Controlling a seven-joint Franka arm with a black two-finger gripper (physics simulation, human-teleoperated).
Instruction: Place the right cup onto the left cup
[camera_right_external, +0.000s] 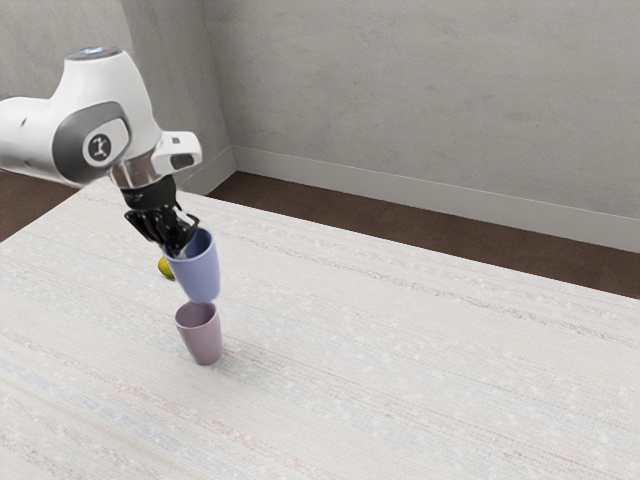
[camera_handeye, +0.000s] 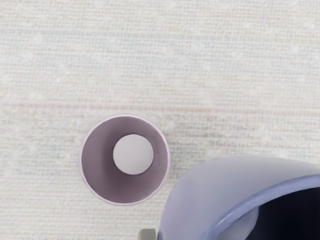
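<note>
Soft brightness covers the table (camera_right_external: 420, 360), with deep shadow inside the blue cup (camera_handeye: 225, 182) in the wrist view.

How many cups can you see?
2. The blue cup is up in the air, held by the gripper. The pinkish-purple cup stands on the table with its open end up.

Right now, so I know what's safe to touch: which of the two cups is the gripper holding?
The blue tapered cup: my gripper has it by the rim. The mauve tapered cup stands upright on the table, ungripped.
</note>
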